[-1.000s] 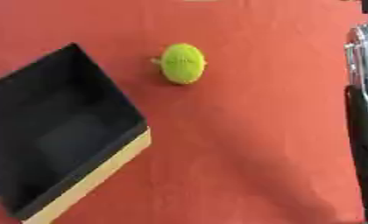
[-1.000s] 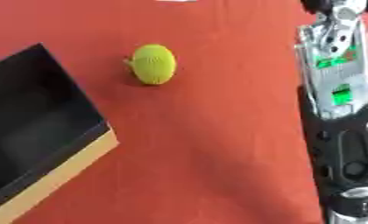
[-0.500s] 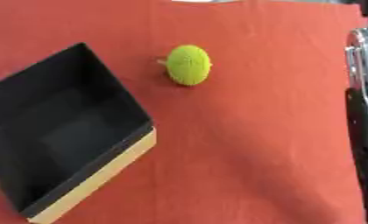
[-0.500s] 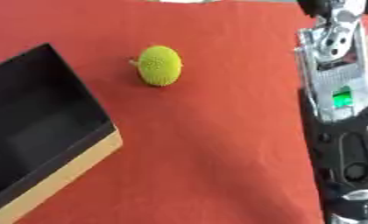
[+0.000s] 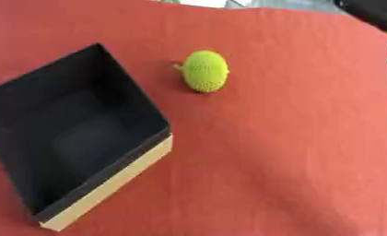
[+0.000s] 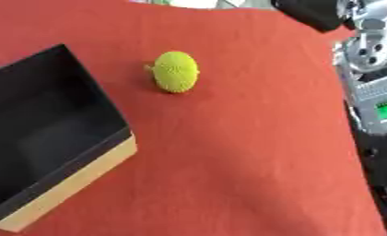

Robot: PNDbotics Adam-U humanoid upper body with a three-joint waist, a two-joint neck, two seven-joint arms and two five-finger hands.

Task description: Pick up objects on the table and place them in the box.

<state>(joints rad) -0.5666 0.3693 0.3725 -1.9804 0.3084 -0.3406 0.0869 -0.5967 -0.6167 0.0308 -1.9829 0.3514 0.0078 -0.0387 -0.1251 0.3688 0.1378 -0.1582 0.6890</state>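
The hand is showing only at the right edge, so its state cannot be told, while one yellow-green bumpy ball (image 5: 205,71) is lying on the red tablecloth (image 5: 285,152) near one open black box (image 5: 67,133).

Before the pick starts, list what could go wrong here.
1. The yellow-green ball is round and lies free on the red cloth, so a glancing touch may roll it away.
2. The black box sits askew; a drop near its rim may miss.
3. The hand shows only at the right edge, so the approach is unknown.
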